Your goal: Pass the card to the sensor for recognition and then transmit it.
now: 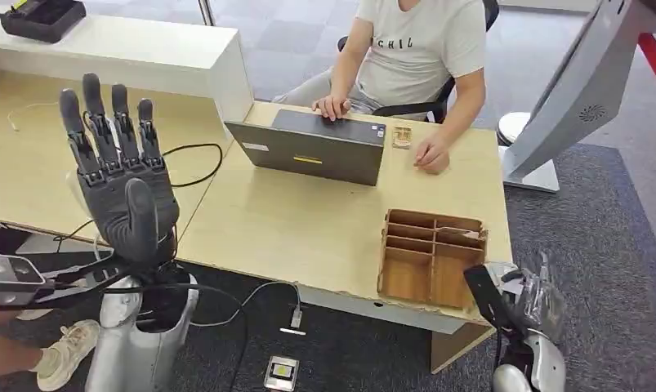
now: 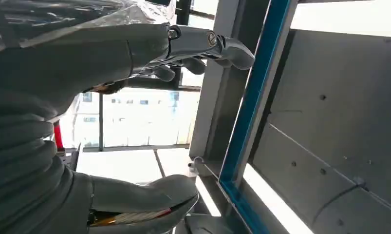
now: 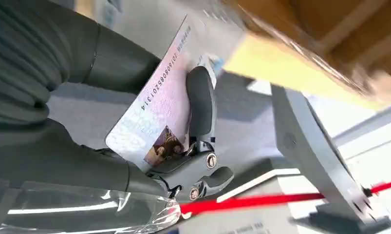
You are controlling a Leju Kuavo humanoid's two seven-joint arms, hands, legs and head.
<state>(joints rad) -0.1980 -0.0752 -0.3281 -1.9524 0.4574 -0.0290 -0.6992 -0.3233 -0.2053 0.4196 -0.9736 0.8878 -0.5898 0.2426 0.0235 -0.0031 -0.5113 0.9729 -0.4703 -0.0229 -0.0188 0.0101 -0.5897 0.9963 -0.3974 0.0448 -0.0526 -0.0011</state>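
My right hand (image 3: 183,146) pinches the pale printed ID card (image 3: 159,117) low beside the light wooden worktop (image 1: 308,229), I judge ready for the sensor. Left hand (image 1: 120,171) raised, fingers spread, holding nothing.

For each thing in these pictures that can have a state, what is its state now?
left hand: raised, fingers spread, holding nothing
right hand: holds the card
card: pinched in the right hand
laptop: lid open
wooden organizer: on the desk

Wooden desk (image 1: 308,229) on grey carpet (image 1: 602,237)
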